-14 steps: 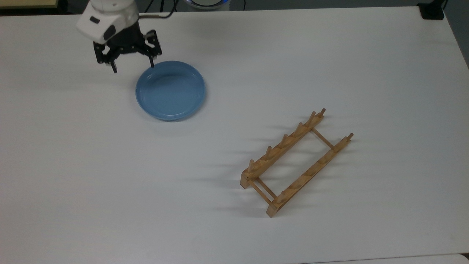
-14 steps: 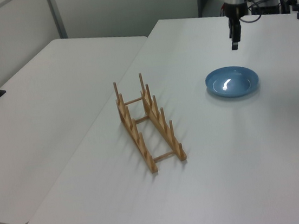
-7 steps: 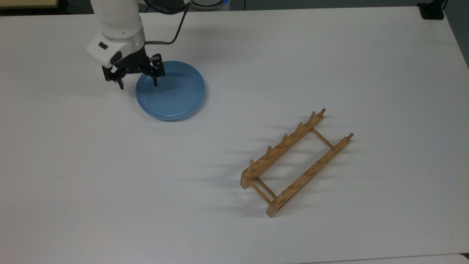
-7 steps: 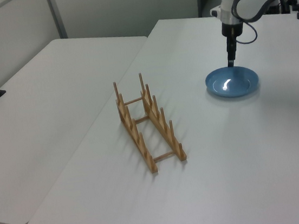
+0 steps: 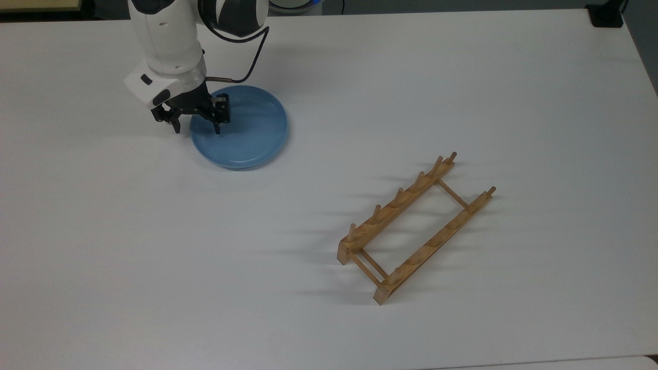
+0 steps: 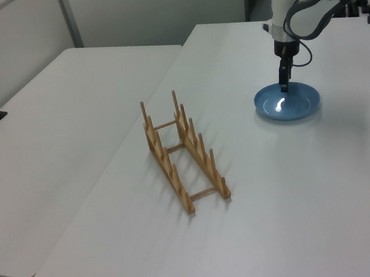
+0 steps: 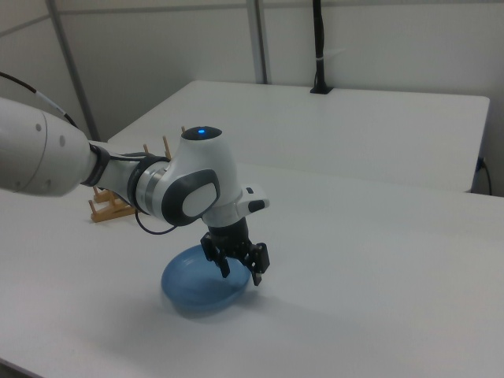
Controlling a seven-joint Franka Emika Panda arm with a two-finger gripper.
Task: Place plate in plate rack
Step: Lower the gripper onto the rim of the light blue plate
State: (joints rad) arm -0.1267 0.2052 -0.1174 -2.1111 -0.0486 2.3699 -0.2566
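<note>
While straddling the rim on the top view's left side of the plate [image 5: 241, 128], gripper [image 5: 198, 128] spread wide, nothing clasped. One finger over the shallow well, the other outside over the white table [image 5: 329, 318]; whether either tip touches the rim, impossible to tell.

Plate flat on the table toward the far left in the top view, well apart from the plate rack [image 5: 414, 228], which sits toward the near right. Same gap in the left view: plate [image 6: 287, 102] far right, rack [image 6: 181, 154] nearer and to the left, gripper [image 6: 284, 86] down at the plate's far edge. Right view: gripper [image 7: 239, 268] low over the plate's [image 7: 197, 290] right edge.

Handling, as a judgement: glossy, smooth, light-blue, round, raised rim. Looks rigid and probably slick, possibly breakable if dropped. Best hold across the rim, one finger inside and one outside, firm pinch, since a thin edge grip lets the plate swing or slip once lifted.

Rack: light wood, matte, two parallel rails, thin crossbars, short upright pegs. Plate likely needs tipping on edge to drop between pegs.
</note>
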